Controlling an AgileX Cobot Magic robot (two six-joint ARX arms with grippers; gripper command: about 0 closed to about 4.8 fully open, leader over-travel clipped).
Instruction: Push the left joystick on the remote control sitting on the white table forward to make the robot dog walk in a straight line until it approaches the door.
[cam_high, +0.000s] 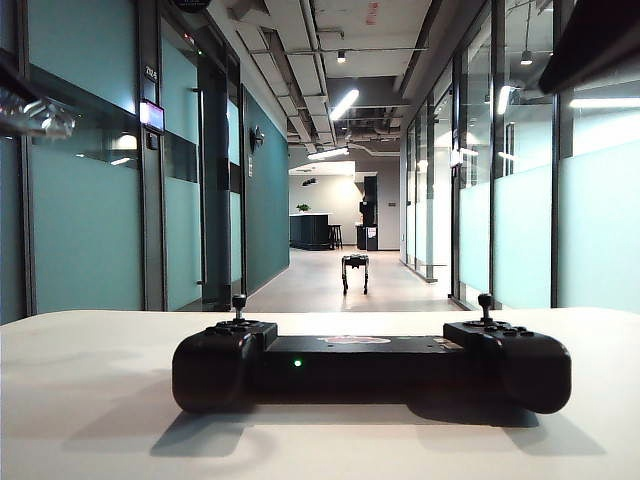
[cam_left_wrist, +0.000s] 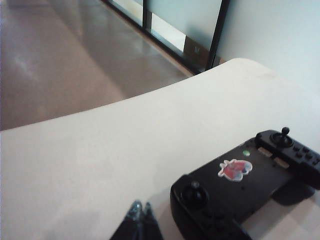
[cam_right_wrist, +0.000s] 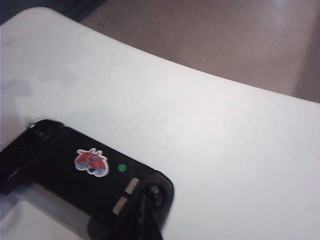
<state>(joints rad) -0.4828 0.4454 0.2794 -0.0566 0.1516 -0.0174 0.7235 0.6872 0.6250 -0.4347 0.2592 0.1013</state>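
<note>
1. Jaws: left gripper (cam_left_wrist: 140, 210) pressed together, empty, above the white table (cam_left_wrist: 90, 165) beside the remote control (cam_left_wrist: 240, 190); right gripper (cam_right_wrist: 145, 212) also closed, over the controller's right stick.
2. Left joystick (cam_high: 239, 302) upright, untouched; push not yet made.
3. Next: fingertip onto that stick, press forward.
4. Only exterior view shows robot dog (cam_high: 355, 271), far down corridor; wrist views show logo sticker (cam_left_wrist: 235, 169).

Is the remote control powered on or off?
On: a small green light glows on the remote control, seen in the exterior view.
</note>
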